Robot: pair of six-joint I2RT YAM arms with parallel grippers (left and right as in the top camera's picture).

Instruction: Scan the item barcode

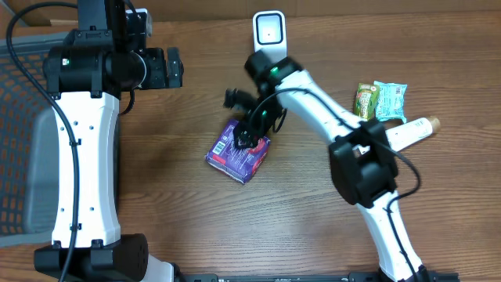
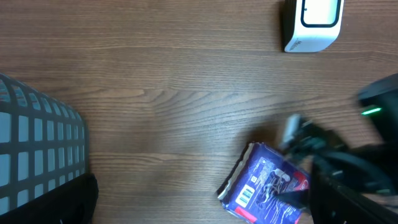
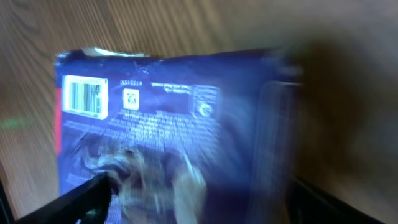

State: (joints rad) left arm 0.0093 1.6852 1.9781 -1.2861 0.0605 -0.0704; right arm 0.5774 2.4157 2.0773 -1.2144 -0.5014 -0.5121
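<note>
You have the purple packet (image 1: 232, 158) lying flat on the table (image 1: 180, 211), near its middle, with its barcode (image 3: 86, 96) facing up at one corner. Your right gripper (image 1: 246, 138) sits over the packet's 1 o'clock edge, released, its jaws spread wide. The wrist view is too blurred to tell whether a finger touches the wrapper. At 3 o'clock from the packet, well apart, lies a pale bottle (image 1: 411, 131), with two green snack packs (image 1: 381, 100) just beyond it. At 10 o'clock your left gripper (image 1: 171, 69) hangs with its jaws wide and nothing in them. Farthest away, at 12 o'clock, stands the white scanner (image 1: 268, 30).
</note>
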